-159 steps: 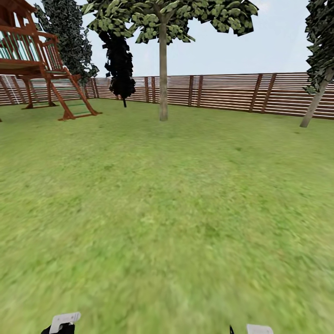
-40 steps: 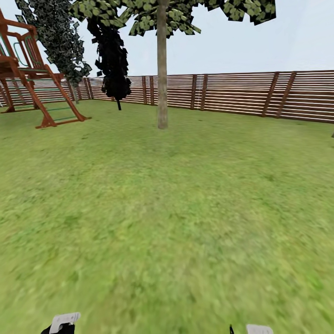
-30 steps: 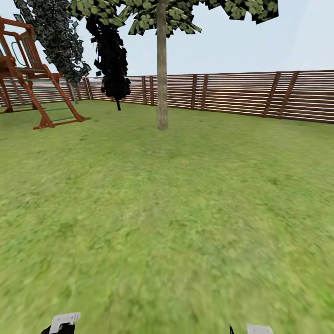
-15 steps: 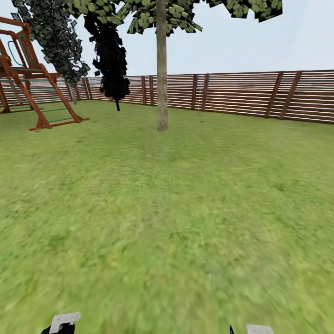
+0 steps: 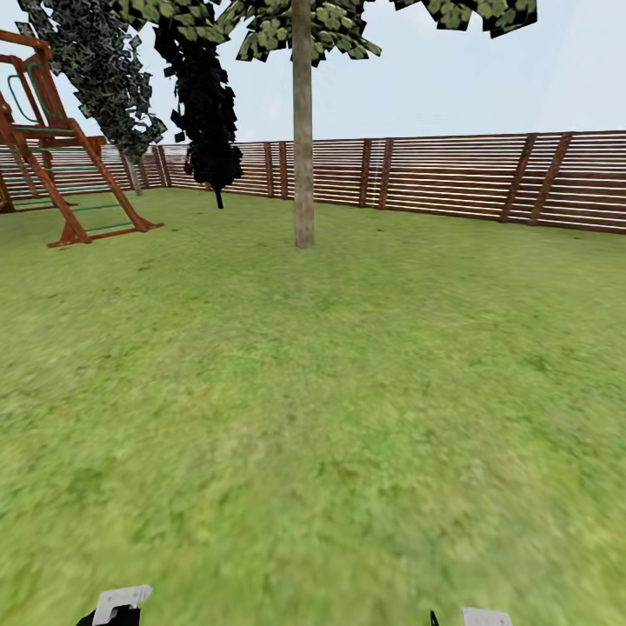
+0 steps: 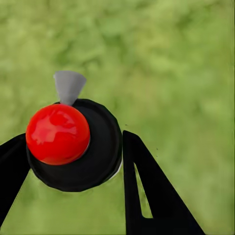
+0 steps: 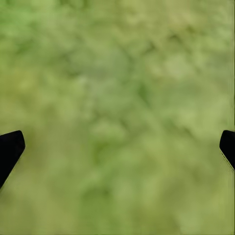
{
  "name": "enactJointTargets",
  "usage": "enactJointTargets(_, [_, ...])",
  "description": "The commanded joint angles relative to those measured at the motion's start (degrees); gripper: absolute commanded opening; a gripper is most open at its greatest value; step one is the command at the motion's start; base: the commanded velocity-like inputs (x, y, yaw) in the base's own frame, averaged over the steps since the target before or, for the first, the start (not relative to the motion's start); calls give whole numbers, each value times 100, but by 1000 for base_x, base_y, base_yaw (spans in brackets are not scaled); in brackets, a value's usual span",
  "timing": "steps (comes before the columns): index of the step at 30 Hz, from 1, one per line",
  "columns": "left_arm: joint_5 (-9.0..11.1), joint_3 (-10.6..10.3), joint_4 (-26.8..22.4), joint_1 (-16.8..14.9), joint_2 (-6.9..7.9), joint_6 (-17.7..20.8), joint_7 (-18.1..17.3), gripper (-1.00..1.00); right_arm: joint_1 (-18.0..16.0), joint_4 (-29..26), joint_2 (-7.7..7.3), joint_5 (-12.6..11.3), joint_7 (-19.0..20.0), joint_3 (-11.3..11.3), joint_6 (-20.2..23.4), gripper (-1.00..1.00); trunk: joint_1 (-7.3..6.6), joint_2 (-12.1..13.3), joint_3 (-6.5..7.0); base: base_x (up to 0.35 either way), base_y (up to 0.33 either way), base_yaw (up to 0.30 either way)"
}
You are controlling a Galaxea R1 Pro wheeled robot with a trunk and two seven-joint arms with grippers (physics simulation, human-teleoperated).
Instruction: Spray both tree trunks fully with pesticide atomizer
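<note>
Left gripper (image 6: 73, 161) clamps the red-knobbed black atomizer (image 6: 73, 144); right gripper (image 7: 117, 147) spread wide.

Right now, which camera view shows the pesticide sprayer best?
The left wrist view: the sprayer, black-bodied with a red cap and grey nozzle, sits between the left gripper's fingers. The head view catches just a white bit at the bottom edge; the right wrist view has grass.

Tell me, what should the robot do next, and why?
Probably keep rolling forward toward the tree trunk. The left tool already holds the atomizer, red ball on top, between its fingers, but the trunk stands far off across the grass, likely too far for spray to reach. The right tool is open over grass.
</note>
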Motion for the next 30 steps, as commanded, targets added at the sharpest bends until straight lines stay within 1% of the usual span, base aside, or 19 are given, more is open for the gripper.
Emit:
enactJointTargets(1, [61, -38, 6, -4, 2, -17, -28, -100, -4, 6, 0, 61, -30, -32, -15, 100, 3, -2, -5, 340, 0, 0])
enactJointTargets(30, [61, -38, 5, -4, 2, -17, -28, -100, -4, 7, 0, 60, -30, -33, -15, 100, 3, -2, -5, 340, 0, 0])
